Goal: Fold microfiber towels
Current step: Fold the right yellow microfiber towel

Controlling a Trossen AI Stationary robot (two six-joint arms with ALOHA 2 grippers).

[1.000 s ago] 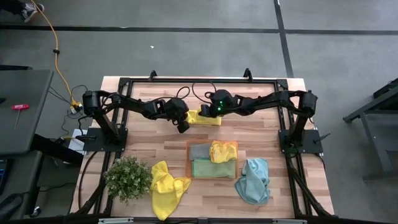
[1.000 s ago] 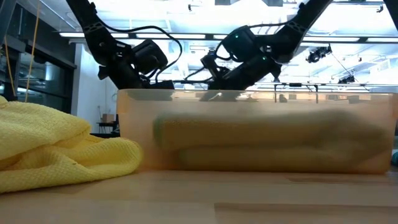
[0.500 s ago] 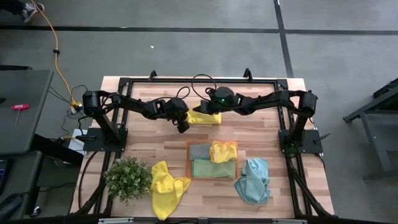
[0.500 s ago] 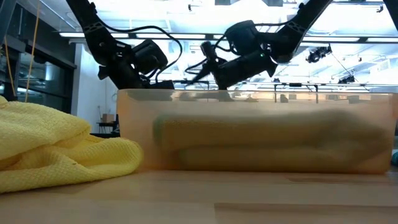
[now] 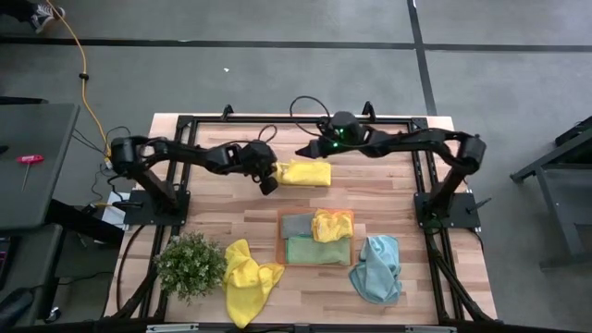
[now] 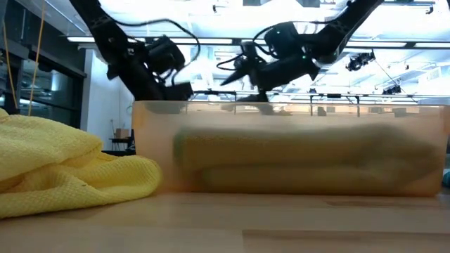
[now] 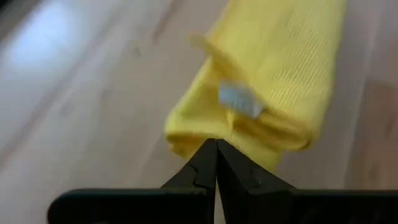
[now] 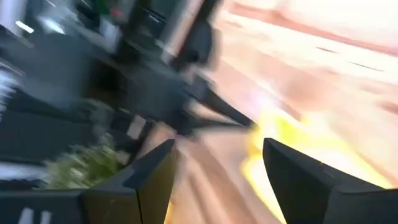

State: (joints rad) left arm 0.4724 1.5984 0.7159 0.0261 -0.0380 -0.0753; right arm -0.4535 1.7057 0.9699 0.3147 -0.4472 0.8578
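Lifting off the folded yellow towel [image 5: 306, 173], right tool [image 5: 302, 151] has opened.

Bare table [image 5: 222, 208] lies open between the folded yellow towel [image 5: 305, 173] at the back and the orange tray [image 5: 280, 242] in front. The left gripper [image 5: 269, 184], fingers pressed together, blocks that towel's left end. Along the front edge, the plant [image 5: 190, 264], a crumpled yellow towel [image 5: 246, 278] and a blue towel [image 5: 376, 268] crowd the tray's sides.
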